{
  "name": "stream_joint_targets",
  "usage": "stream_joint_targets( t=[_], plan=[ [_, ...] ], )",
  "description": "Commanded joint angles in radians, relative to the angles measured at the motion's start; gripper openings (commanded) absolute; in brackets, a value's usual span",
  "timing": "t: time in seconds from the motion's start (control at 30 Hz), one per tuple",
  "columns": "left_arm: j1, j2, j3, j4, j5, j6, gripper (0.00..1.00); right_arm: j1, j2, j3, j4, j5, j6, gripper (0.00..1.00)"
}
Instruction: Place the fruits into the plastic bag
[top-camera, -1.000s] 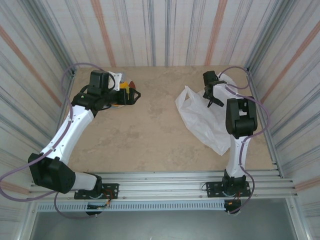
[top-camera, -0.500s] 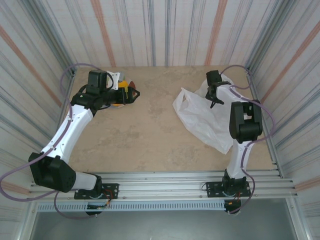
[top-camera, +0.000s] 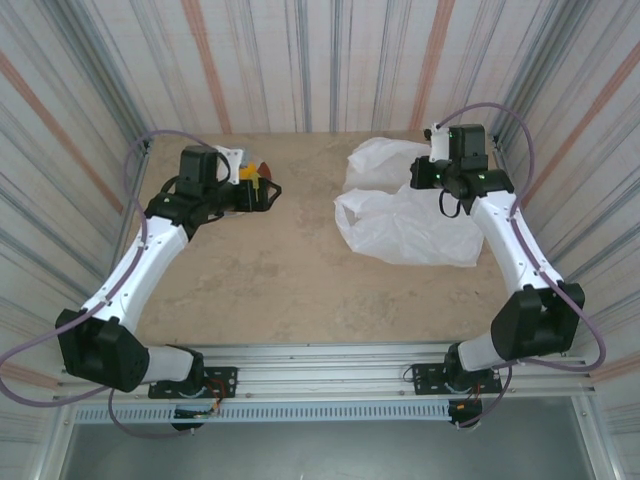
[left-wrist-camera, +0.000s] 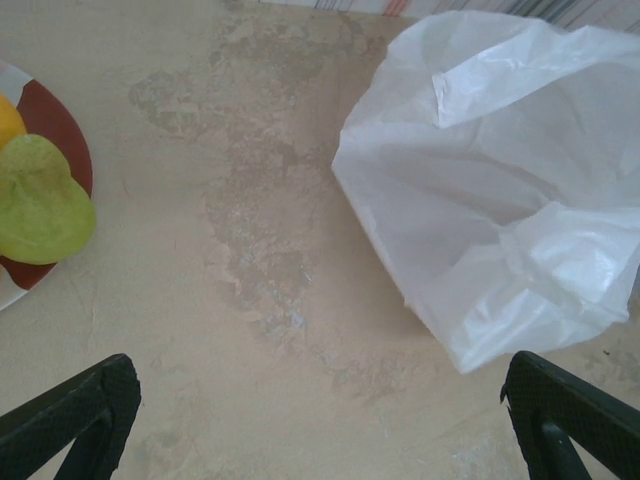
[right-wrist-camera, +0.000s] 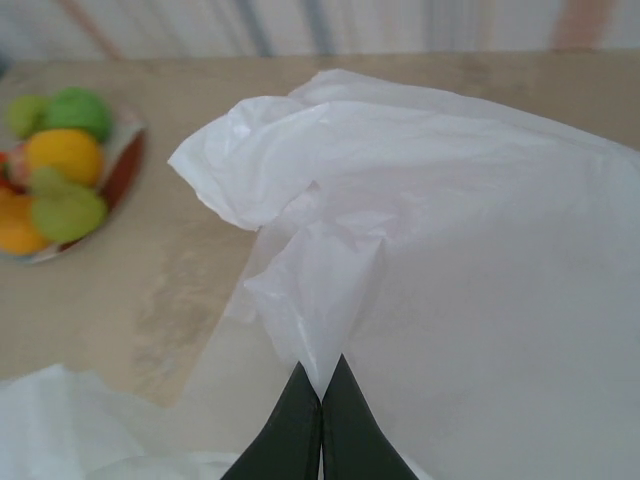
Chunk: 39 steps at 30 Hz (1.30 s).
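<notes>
Plastic bag (top-camera: 400, 225), table's right: thin, limp, slippery, near weightless; hold by rim fold. My right gripper (right-wrist-camera: 320, 385) pinched tight on such fold. Fruits (right-wrist-camera: 60, 180) piled on plate (left-wrist-camera: 62, 125), far left: firm, round, roll-prone; grasp across middle. My left gripper (left-wrist-camera: 318, 375) wide, empty, near plate.

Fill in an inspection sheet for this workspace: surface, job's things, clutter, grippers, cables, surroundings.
Surface: table, beige and mottled.
Job's things: fruits piled on a plate at far left; plastic bag crumpled at far right.
Clutter: nothing seen.
Grippers: left gripper open, near the plate; right gripper shut, pinching a fold of the bag.
Cables: purple cables loop along both arms.
Surroundings: striped walls; metal rail at near edge.
</notes>
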Motion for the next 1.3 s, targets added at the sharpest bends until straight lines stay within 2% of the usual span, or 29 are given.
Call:
stream_joint_targets(
  t=[0.0,0.17,0.3,0.37,0.43,0.53,0.63,0.73,0.8,0.93,1.0,1.07,1.13,1.17,1.27],
  plan=[
    [-0.039,-0.026,-0.012,0.069,-0.057,0.064,0.97,0.010,-0.031,-0.013,-0.021,-0.208,-0.122,0.00],
    [-0.127,0.046,0.043,0.059,-0.075,0.184,0.97,0.025,-0.029,0.016,-0.081,-0.284,-0.181,0.00],
    [-0.245,0.117,0.082,0.079,-0.131,0.306,0.99,0.045,-0.027,0.010,-0.087,-0.309,-0.202,0.00],
    [-0.308,0.159,0.101,0.096,-0.185,0.372,0.99,0.050,-0.021,0.006,-0.085,-0.329,-0.206,0.00],
    [-0.351,0.201,0.120,0.118,-0.289,0.409,0.99,0.056,-0.013,0.004,-0.090,-0.345,-0.212,0.00],
    [-0.380,0.267,0.164,0.116,-0.398,0.431,0.97,0.063,-0.008,-0.001,-0.100,-0.351,-0.225,0.00],
    [-0.391,0.301,0.168,0.122,-0.390,0.422,0.93,0.063,-0.007,-0.015,-0.093,-0.354,-0.226,0.00],
    [-0.393,0.317,0.154,0.126,-0.358,0.381,0.84,0.063,-0.010,-0.027,-0.082,-0.356,-0.223,0.00],
    [-0.394,0.320,0.143,0.130,-0.357,0.363,0.74,0.063,-0.012,-0.040,-0.071,-0.356,-0.220,0.00],
    [-0.392,0.325,0.141,0.128,-0.345,0.357,0.47,0.063,-0.023,-0.078,-0.042,-0.330,-0.219,0.00],
    [-0.391,0.325,0.165,0.104,-0.292,0.353,0.26,0.063,-0.031,-0.102,-0.014,-0.299,-0.206,0.00],
    [-0.387,0.319,0.198,0.065,-0.217,0.329,0.10,0.074,-0.047,-0.132,0.027,-0.197,-0.179,0.00],
    [-0.380,0.299,0.213,0.050,-0.149,0.290,0.01,0.100,-0.069,-0.168,0.069,-0.059,-0.165,0.09],
    [-0.374,0.285,0.212,0.055,-0.111,0.268,0.00,0.117,-0.084,-0.192,0.093,-0.001,-0.163,0.17],
    [-0.355,0.255,0.203,0.073,-0.025,0.221,0.00,0.161,-0.131,-0.270,0.174,0.061,-0.141,0.37]
  ],
)
